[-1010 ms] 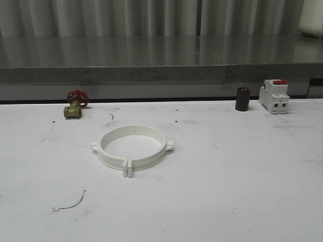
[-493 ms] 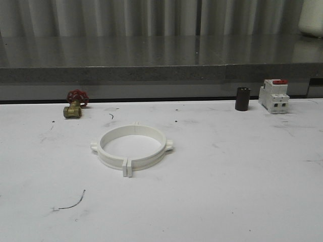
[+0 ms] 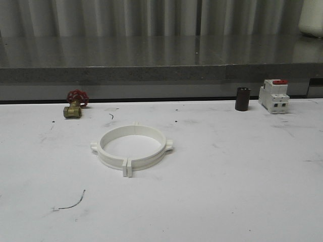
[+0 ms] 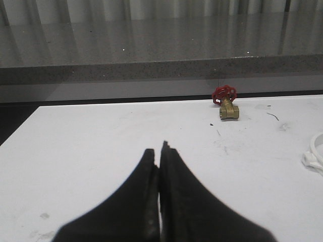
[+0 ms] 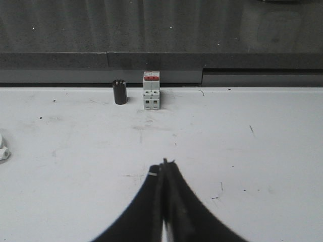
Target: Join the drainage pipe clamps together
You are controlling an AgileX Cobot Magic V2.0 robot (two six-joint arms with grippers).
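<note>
Dim, soft, faintly grainy light

The left tool (image 4: 159, 151) had its two black fingers pressed together along their whole visible length, tips meeting with nothing between them, and it sat well above the tabletop (image 4: 91, 146), pointing forward. The right tool (image 5: 163, 166) was likewise closed, its dark fingers touching at the tips and gripping nothing, held well above the tabletop and also aimed ahead. Of either arm, just the tapering fingers could be seen, spreading wide toward their bases.
</note>
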